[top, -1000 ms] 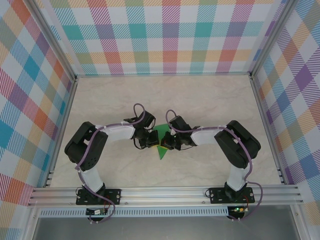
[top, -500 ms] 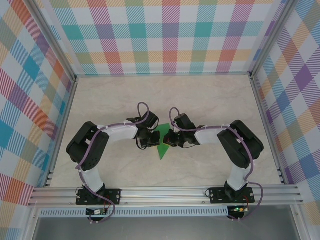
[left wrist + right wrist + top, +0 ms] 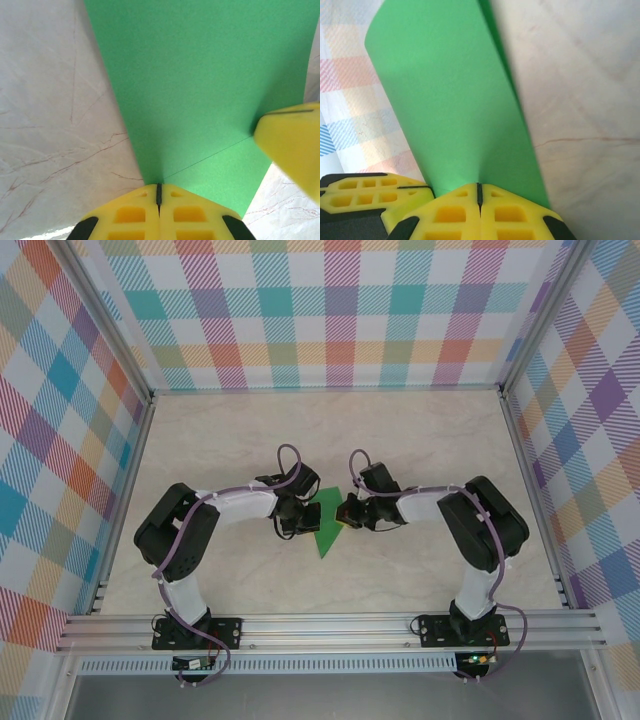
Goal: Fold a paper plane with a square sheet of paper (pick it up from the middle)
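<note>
At centre, creased green paper (image 3: 325, 538) tapers nearward.

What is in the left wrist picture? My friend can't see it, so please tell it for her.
The left gripper, its yellow fingers shut together at the bottom, presses down on a creased bright-green sheet of paper that fans upward. The right gripper shows as a yellow tip meeting the paper's right edge, with pale marbled table beside it.

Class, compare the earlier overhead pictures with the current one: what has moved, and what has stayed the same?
The right pincer shifted rightward and slightly farther out, baring more of the green paper. The left pincer edged slightly right. Both stay shut on the paper.
</note>
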### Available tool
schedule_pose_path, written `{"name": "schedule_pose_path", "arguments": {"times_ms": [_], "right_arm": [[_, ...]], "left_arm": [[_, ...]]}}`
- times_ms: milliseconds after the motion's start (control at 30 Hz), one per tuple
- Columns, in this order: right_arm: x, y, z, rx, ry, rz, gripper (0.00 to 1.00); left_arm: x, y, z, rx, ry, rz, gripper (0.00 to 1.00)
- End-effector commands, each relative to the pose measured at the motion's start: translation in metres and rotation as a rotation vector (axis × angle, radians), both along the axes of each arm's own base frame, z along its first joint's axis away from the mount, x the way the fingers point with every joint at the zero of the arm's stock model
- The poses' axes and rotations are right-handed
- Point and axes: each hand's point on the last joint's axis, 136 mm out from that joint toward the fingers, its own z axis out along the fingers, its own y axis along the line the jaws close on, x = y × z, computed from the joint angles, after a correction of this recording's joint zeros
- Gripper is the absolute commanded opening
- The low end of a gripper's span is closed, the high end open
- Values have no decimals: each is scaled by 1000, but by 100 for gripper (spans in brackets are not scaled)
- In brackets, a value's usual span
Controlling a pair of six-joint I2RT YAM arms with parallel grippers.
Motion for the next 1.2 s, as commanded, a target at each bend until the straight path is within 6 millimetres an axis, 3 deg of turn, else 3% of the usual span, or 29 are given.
{"name": "schedule_pose_path", "arguments": {"times_ms": [0,200,367,567,733,1167], "right_arm": [[11,-31,-17,-95,10,-56,2],[21,-39,21,-98,-82,-75,3],[0,-26,38,-13,-61,-42,4],[-48,14,35,77,11,74,3],[-77,35,31,92,51,144,1],[-103,51,8,52,130,240,0]], "left_arm": [[-53,85,-65,397,179,3,0],[-50,79,-63,367,175,9,0],[-47,74,-63,344,171,23,0],[-45,70,-63,326,165,39,0],[-45,70,-63,321,161,48,0],[-43,73,-60,324,141,75,0]]}}
